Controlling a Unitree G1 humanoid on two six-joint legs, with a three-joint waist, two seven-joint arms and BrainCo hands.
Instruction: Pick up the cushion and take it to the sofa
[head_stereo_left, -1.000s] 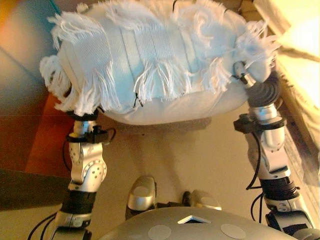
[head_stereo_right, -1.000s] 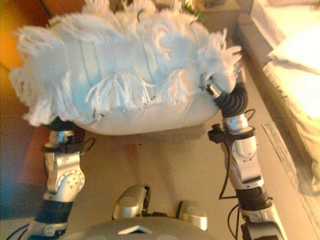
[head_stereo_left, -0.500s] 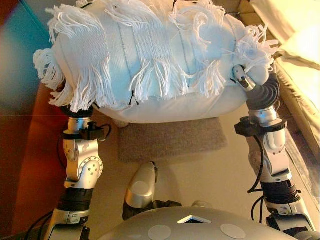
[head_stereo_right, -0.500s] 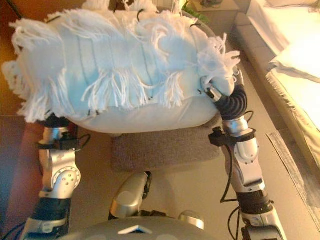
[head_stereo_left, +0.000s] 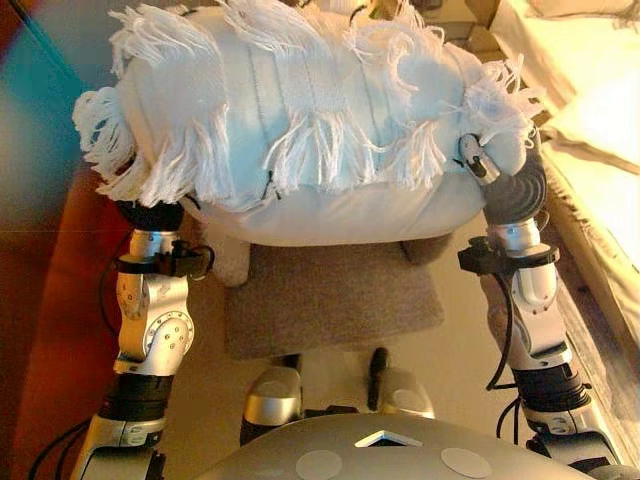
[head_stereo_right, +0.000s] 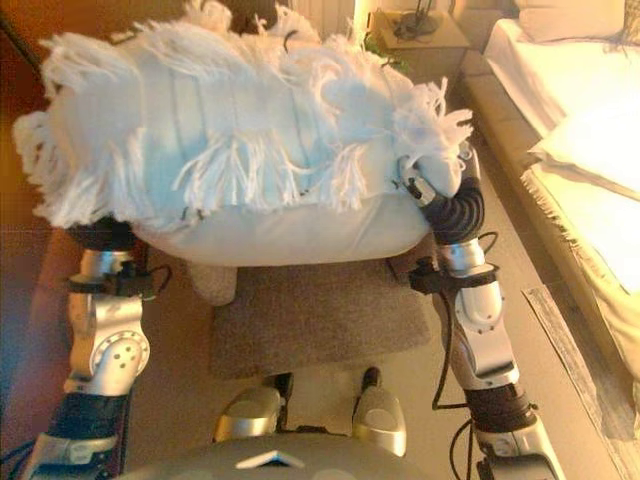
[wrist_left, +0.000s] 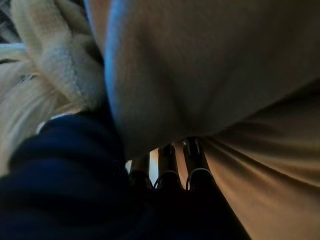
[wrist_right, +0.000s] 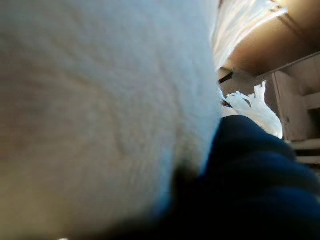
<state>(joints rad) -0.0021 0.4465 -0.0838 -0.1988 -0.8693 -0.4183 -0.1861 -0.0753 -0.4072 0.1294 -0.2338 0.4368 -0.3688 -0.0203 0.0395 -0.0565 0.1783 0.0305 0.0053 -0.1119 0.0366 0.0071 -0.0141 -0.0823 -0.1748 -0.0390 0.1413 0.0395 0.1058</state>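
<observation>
Both hands, left hand (wrist_left: 170, 165) and right hand (head_stereo_left: 478, 160), flank the lifted cushion (head_stereo_left: 300, 110).

Both head eyes look steeply down; wrist cameras sit pressed against the cushion (head_stereo_left: 300, 120).

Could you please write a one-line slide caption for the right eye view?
Both arms carry the white fringed cushion above a brown seat, bed at the right.

left hand (wrist_left: 172, 165) mostly buried under the cushion (head_stereo_left: 300, 130), only fingertips showing, right hand (head_stereo_left: 478, 160) largely hidden in the fringe at mid right, bed (head_stereo_right: 580, 150) cut off at the right edge
</observation>
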